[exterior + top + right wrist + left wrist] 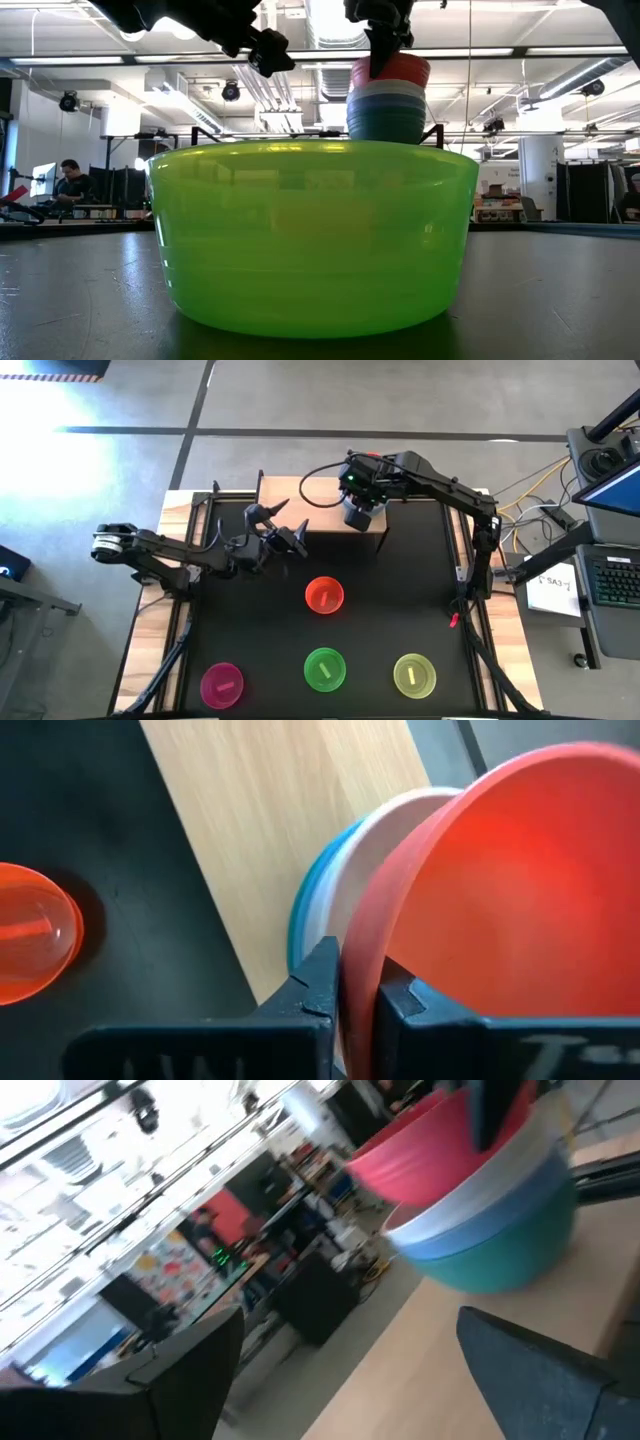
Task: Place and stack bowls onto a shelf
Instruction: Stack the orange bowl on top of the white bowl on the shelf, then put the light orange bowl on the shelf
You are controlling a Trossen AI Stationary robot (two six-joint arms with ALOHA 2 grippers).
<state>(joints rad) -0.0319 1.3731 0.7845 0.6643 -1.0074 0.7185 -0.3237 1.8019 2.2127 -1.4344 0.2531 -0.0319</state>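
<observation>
A stack of larger bowls, teal at the bottom, then blue-grey, white and the red bowl on top, stands on the light-wood shelf. My right gripper is above the stack, shut on the red bowl. My left gripper hangs open over the shelf's front left edge, holding nothing. Smaller bowls rest on their bases on the black mat: orange-red, magenta, green and yellow-green. My right gripper pinches the red bowl's rim, one finger inside the bowl and one outside. The fingers come from above, pointing down. The red bowl sits nested in the white one on top of the stack.
The shelf's left half is bare wood next to the stack. The green bowl fills the low view close to the camera. Cables and a side desk with a laptop lie beyond the table's right edge.
</observation>
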